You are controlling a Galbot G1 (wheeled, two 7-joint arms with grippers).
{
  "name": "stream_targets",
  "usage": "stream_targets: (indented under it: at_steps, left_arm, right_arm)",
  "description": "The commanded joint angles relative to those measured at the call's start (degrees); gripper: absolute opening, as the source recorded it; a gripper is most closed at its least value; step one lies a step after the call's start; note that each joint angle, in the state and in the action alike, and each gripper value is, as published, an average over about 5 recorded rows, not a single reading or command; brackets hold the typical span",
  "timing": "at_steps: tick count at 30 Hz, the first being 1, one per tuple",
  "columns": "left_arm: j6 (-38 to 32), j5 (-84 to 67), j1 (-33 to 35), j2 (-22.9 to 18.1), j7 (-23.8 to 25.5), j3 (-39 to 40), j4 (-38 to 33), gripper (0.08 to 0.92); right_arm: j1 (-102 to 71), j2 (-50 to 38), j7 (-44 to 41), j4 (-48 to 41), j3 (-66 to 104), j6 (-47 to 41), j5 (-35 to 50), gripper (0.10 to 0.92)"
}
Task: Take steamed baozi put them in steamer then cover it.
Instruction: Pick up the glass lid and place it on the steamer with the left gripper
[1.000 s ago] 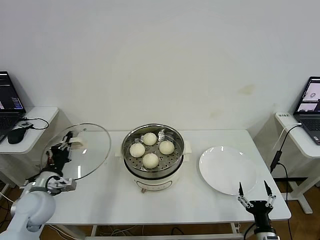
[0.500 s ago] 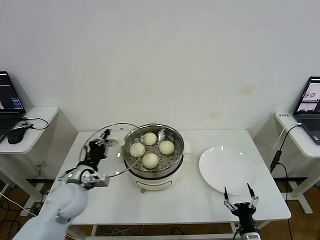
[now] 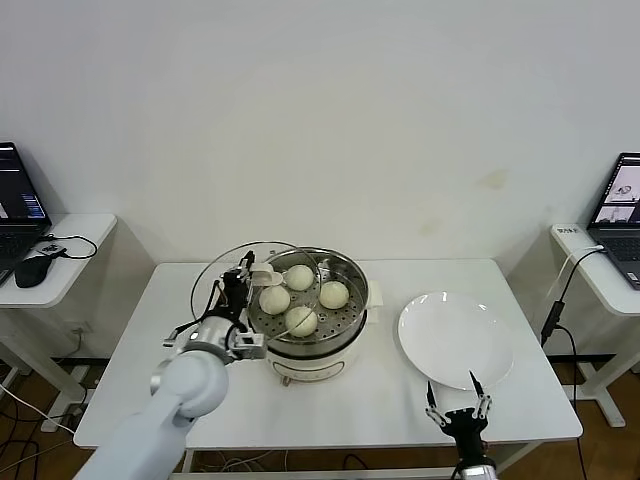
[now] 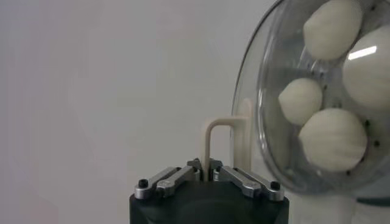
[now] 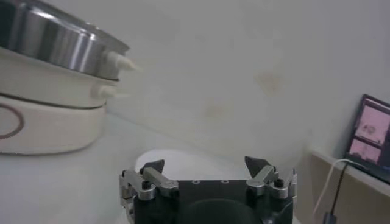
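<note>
The cover (image 3: pixel 258 285) is a clear glass disc w/ metal rim, cream handle (image 4: pixel 214 143) at centre. It hangs tilted over the left side of the steamer (image 3: pixel 307 310), partly overlapping the pot but not seated. My left claw (image 3: pixel 236 292) is clamped tight on that handle. Through the glass, left wrist view, I see all four baozi (image 4: pixel 332 139): smooth, round, cream-white, sitting on the perforated tray. So loading looks done; I judge I'm on the covering step.

Next move needs: level the cover, centre it over the pot, lower till the rim seats all round, then let go.

Steamer sits mid-table, nearer the far edge. White plate (image 3: pixel 456 340) is to its right, apart from it. My right claw (image 3: pixel 457 412) idles at the table's near edge by the plate, fingers wide, holding nothing.
</note>
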Motion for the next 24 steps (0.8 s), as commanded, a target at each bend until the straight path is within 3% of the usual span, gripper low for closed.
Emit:
stream_targets:
  at_steps: [1,13,24]
  left_arm:
    - [3.04,14.32,-3.31,-9.95,7.41,3.49,2.25,0.141]
    - [3.91,17.44,-5.36,-18.48,8.44,6.16,9.48,0.141]
    - [3.54,20.47,-6.07,-23.15,8.05,5.79,15.42,0.141]
  right_arm:
    - [-0.06,0.48,0.88,-0.52,-0.96,-1.09,-3.36,0.823]
    - [0.3,0.41,0.9,-0.88,0.58,-1.08,-3.17,0.823]
    - [0.83,-0.07,0.89,-1.84,1.11,-0.79,-2.79,0.823]
